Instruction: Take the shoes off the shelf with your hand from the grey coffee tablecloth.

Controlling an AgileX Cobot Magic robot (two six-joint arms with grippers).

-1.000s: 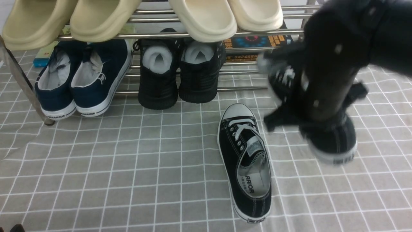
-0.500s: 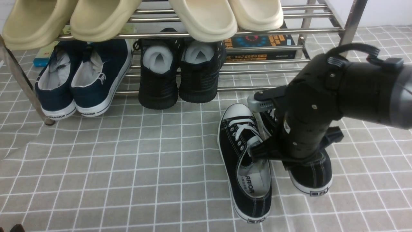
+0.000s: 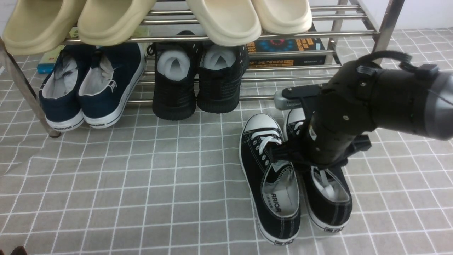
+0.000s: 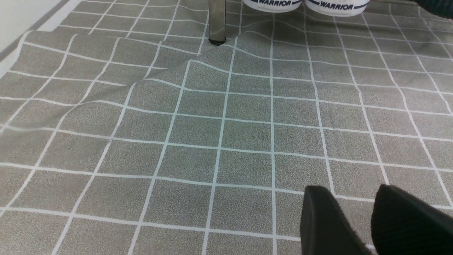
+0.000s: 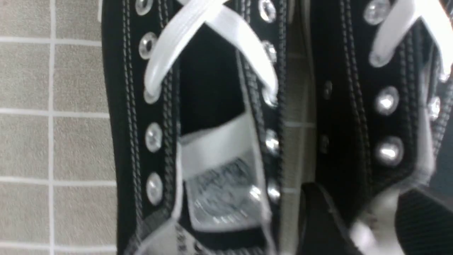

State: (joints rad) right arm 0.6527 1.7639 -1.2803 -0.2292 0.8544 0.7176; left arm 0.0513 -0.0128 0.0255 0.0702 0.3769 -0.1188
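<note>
Both black canvas shoes lie side by side on the grey coffee tablecloth [image 3: 141, 177], toes toward the shelf [image 3: 354, 34]. The left shoe [image 3: 269, 177] lies free. My right gripper [image 3: 315, 164] reaches down over the right shoe [image 3: 329, 202]. In the right wrist view the gripper [image 5: 361, 191] is opening around that shoe's side wall [image 5: 354, 106], one finger [image 5: 318, 219] outside and one inside; the free shoe [image 5: 212, 141] lies beside it. My left gripper [image 4: 350, 189] is open and empty, low over bare cloth [image 4: 212, 124].
On the steel rack's lower tier stand navy slip-ons [image 3: 88, 85] and all-black knit shoes [image 3: 198, 81]; beige slippers [image 3: 223, 21] sit on top, books [image 3: 283, 47] behind. A rack leg [image 3: 21, 92] stands at the left, also in the left wrist view [image 4: 217, 21].
My right gripper carried the second black shoe from in front of the shelf, down and toward me. The shoe now rests on the cloth beside the first one.
</note>
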